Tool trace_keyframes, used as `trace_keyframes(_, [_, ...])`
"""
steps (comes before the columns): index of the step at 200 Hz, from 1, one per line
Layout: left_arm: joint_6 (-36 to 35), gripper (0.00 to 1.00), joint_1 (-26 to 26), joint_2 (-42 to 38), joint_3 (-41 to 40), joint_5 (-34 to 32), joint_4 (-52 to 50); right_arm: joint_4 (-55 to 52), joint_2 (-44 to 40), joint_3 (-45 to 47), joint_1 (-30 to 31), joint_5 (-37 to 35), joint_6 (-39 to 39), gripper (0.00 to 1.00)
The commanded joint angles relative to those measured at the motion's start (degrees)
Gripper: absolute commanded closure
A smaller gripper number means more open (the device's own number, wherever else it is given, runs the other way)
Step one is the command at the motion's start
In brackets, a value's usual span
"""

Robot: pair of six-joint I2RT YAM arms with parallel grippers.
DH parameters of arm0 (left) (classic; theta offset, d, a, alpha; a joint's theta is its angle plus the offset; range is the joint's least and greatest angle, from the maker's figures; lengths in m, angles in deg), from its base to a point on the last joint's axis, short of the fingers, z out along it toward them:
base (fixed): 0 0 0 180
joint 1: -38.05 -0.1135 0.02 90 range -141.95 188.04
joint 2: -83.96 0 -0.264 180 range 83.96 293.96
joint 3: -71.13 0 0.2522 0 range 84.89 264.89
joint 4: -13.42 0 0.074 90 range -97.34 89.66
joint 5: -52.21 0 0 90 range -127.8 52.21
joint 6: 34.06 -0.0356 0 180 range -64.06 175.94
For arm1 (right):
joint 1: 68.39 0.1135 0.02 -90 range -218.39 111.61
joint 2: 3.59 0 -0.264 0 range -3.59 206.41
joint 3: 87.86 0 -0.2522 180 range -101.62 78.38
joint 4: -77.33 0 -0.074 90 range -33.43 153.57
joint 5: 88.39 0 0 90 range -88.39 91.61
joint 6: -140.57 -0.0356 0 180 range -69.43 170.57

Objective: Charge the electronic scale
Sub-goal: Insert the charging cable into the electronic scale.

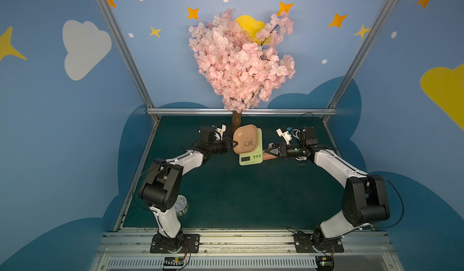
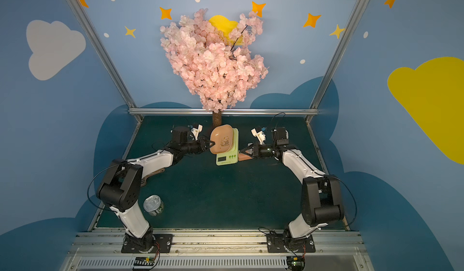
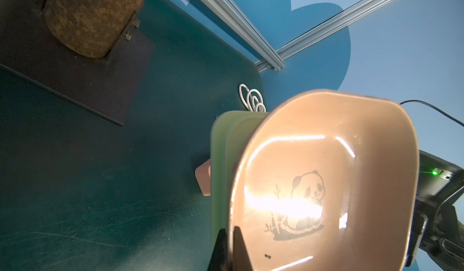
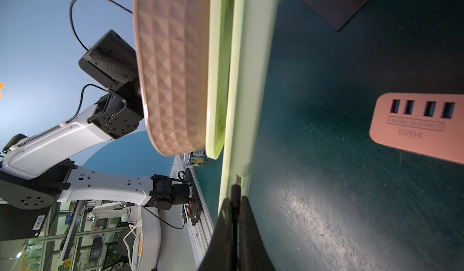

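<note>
The pale-green electronic scale point(image 1: 251, 157) point(image 2: 227, 158) lies on the dark mat in front of the tree. Its peach-pink panda tray point(image 1: 246, 139) point(image 3: 326, 181) lies about flat on top. My left gripper point(image 1: 234, 144) point(image 3: 229, 229) is shut on the tray's rim from the left. On the scale's right side my right gripper point(image 1: 265, 152) point(image 4: 235, 199) is shut on a dark cable plug point(image 4: 236, 190). The plug's metal tip meets the scale's green side edge point(image 4: 234, 131). Whether the tip is inside a port I cannot tell.
An orange-pink power strip point(image 4: 421, 126) point(image 1: 270, 157) with USB sockets lies just right of the scale. A coiled white cable point(image 3: 252, 101) lies behind it. The blossom tree's trunk point(image 1: 236, 120) stands on a black base behind. A tin can point(image 2: 153, 205) stands near the left arm's base.
</note>
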Motion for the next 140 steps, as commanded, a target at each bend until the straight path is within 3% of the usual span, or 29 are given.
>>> trace_keyframes(1, [-0.3,0.96,0.2,-1.2,2.2,1.3,3.0,-0.4,-1.1,0.6,0.0,0.9,1.0,1.00])
trace_keyframes(140, [-0.1,0.96,0.2,-0.8,2.6,1.9,3.6,-4.3,1.7,-1.1,1.1,1.9,3.8,1.00])
